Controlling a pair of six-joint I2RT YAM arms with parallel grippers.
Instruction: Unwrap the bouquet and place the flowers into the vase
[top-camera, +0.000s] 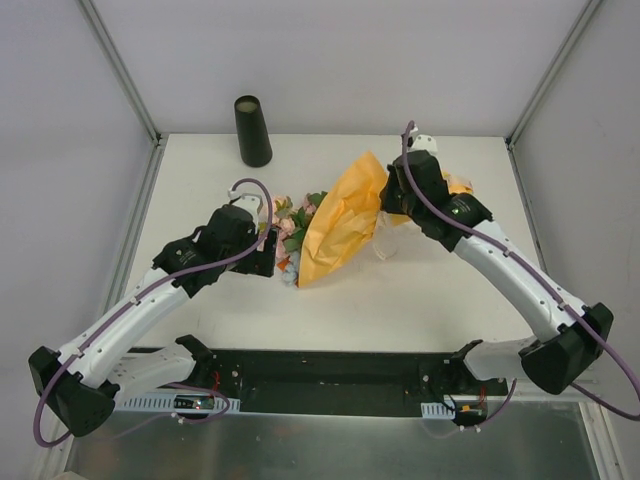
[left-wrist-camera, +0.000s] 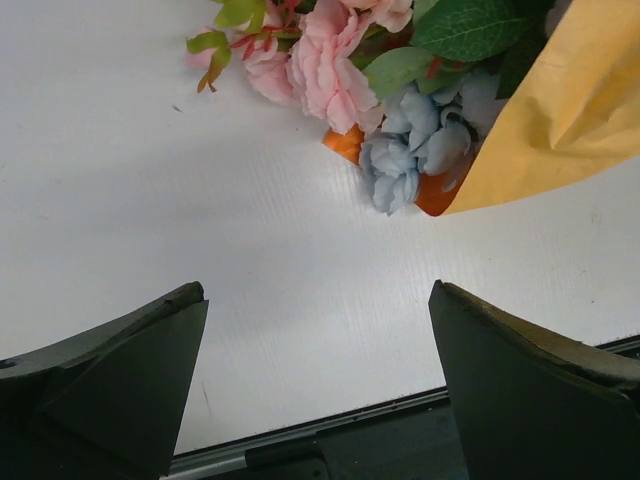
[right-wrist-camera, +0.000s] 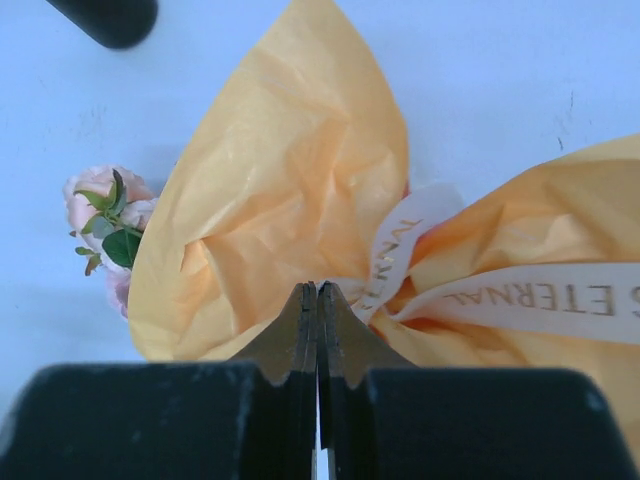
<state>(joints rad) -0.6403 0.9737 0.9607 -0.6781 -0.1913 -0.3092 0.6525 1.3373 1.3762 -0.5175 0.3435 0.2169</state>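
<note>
My left arm reaches from the near left corner toward the middle of the table (top-camera: 440, 290), elbow low and wrist pointing right; my left gripper (left-wrist-camera: 318, 295) hovers over bare table with its 2 fingers spread wide and nothing between them, near the flower heads but not touching them.

My right arm stretches from the near right corner up and leftward, forearm rising and wrist bent down over the far right part of the table; my right gripper (right-wrist-camera: 318, 292) has its 2 fingers pressed flat together, tips set against the gathered neck of the bouquet (top-camera: 345, 220), just beside the cream ribbon (right-wrist-camera: 520, 295) lettered ETERNAL; I cannot tell whether a fold of ribbon or paper is caught between the tips.

The bouquet slants over mid-table, wrapped in its orange paper (right-wrist-camera: 290, 170), tied end raised to the far right under my right wrist, open end low to the near left; the flowers (left-wrist-camera: 330, 70), pink and pale blue with green leaves, spill out of that open end toward my left gripper.

The vase (top-camera: 253, 130) stands upright at the far left of the table, well apart from the bouquet and from both grippers.
</note>
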